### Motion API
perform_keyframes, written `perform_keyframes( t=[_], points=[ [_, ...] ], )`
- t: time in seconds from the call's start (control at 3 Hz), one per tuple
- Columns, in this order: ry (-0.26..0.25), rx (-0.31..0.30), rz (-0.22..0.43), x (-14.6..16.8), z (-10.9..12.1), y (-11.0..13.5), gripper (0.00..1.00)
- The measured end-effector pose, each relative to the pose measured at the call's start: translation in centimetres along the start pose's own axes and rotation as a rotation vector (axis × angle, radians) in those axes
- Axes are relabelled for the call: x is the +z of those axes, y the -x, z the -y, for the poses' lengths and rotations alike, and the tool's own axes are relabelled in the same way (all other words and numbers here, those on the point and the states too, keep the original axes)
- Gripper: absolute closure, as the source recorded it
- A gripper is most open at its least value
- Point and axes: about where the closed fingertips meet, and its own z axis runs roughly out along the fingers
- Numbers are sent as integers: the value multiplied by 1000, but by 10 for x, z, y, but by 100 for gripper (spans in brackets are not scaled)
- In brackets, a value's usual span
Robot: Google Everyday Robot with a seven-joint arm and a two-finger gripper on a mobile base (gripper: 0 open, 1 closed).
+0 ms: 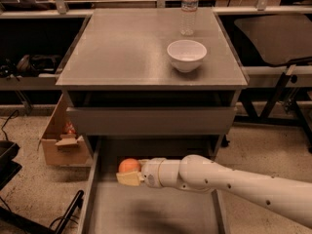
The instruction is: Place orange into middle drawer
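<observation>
The orange is held at the tip of my gripper, whose cream fingers are closed around it. My white arm reaches in from the lower right. The orange hangs above the back part of the middle drawer, which is pulled out at the bottom of the view with its grey floor showing. The arm casts a shadow on that floor.
The grey cabinet top carries a white bowl and a water bottle. A plain grey drawer front sits above the open drawer. A cardboard box stands at the left, a black chair at the right.
</observation>
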Motion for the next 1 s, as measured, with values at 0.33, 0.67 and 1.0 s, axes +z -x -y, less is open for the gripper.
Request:
perform_keyframes(
  t=[0.33, 0.67, 1.0],
  points=[
    [95, -28, 16, 20, 28, -25, 100],
    [194, -20, -2, 44, 52, -62, 100],
    [251, 4, -45, 63, 69, -95, 100]
  ],
)
